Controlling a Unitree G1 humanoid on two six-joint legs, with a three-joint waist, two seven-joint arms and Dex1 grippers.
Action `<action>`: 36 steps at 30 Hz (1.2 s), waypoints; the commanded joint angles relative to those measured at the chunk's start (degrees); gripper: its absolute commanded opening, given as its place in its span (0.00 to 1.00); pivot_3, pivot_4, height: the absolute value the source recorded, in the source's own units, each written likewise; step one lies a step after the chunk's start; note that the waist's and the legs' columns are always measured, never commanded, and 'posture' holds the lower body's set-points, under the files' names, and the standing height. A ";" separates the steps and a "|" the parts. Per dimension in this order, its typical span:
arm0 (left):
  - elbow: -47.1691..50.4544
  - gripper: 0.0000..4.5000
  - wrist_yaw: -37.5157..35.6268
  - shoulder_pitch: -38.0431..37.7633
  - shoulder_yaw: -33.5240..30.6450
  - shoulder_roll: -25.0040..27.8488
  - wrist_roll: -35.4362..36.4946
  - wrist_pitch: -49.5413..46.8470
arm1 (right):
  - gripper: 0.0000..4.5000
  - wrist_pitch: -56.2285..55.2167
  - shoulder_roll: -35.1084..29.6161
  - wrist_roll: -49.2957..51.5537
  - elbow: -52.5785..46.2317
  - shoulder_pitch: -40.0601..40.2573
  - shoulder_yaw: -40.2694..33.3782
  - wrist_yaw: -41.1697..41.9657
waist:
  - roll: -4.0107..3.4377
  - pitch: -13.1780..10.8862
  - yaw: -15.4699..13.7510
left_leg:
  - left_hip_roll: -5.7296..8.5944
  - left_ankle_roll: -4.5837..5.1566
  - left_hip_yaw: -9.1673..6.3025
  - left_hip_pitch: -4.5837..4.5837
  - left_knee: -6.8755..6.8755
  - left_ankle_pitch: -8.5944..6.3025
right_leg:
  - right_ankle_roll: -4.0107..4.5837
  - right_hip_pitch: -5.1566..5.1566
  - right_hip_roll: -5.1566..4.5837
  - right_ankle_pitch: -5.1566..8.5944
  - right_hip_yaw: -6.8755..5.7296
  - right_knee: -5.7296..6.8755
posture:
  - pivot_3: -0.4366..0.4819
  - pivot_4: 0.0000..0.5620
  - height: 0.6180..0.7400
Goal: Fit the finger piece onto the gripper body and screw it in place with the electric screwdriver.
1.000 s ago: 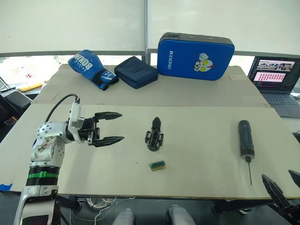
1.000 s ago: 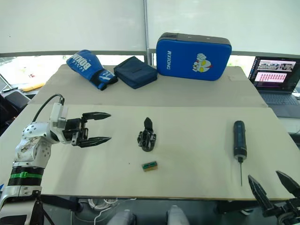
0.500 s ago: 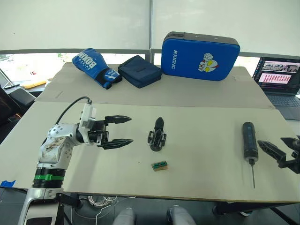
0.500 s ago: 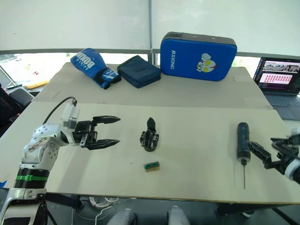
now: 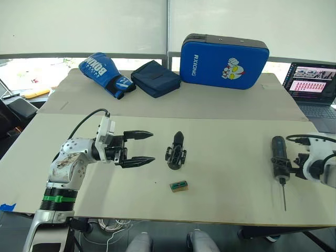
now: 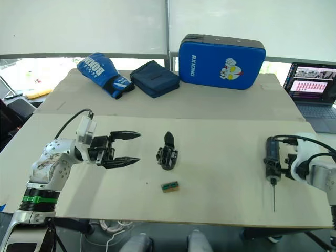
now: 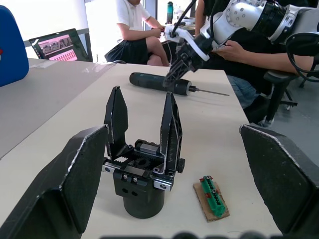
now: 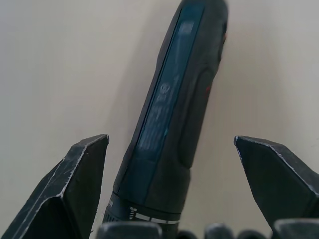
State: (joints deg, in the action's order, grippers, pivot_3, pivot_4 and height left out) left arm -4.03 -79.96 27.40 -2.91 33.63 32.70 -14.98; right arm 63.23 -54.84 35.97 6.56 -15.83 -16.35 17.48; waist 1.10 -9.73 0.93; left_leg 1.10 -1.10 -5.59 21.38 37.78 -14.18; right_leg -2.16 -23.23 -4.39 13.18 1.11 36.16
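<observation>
Straddling the electric screwdriver (image 8: 172, 124), the right gripper (image 5: 287, 169) has its two black fingers spread wide, one on each side of the tool's dark barrel, neither pressed against it. The tool lies flat on the pale table (image 5: 226, 194) at the right side, its rounded end pointing toward the far edge and its thin metal bit toward the near edge.

Over on the left, the left gripper (image 5: 140, 148) hangs well above the table with its fingers apart, holding nothing, and points toward the gripper body (image 5: 175, 153). That small black assembly stands upright near the middle of the table on its round base; from the left wrist view it carries two pointed black fingers rising side by side. Just beside it, toward the near edge, lies a small green part on a tan strip (image 5: 178, 185).

On the further table sit a blue boxing glove (image 5: 103, 74), a dark blue pouch (image 5: 154, 79) and a blue strike pad (image 5: 224, 54). A laptop (image 5: 315, 88) stands open at the far right. The left wrist view also catches seated people (image 7: 137, 30) beyond the table.
</observation>
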 commanded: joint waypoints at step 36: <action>0.10 1.00 -3.00 -2.65 -0.12 1.62 -1.44 5.61 | 0.45 23.56 16.87 9.31 -48.24 5.37 -6.94 2.26 | -0.54 -0.35 -0.23 | 0.06 0.02 -0.03 0.47 0.07 -0.01 | -0.06 -0.41 -0.06 -0.08 -0.03 0.00 | 0.48 0.27 1.00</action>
State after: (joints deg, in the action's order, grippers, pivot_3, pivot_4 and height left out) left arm -4.82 -83.25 24.88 -2.57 35.29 31.42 -10.21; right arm 89.85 -37.68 46.09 -39.12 -9.98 -21.98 20.24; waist 0.56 -10.08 0.70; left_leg 1.16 -1.09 -5.61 21.92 37.85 -14.19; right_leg -2.22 -23.70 -4.44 13.09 1.09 36.17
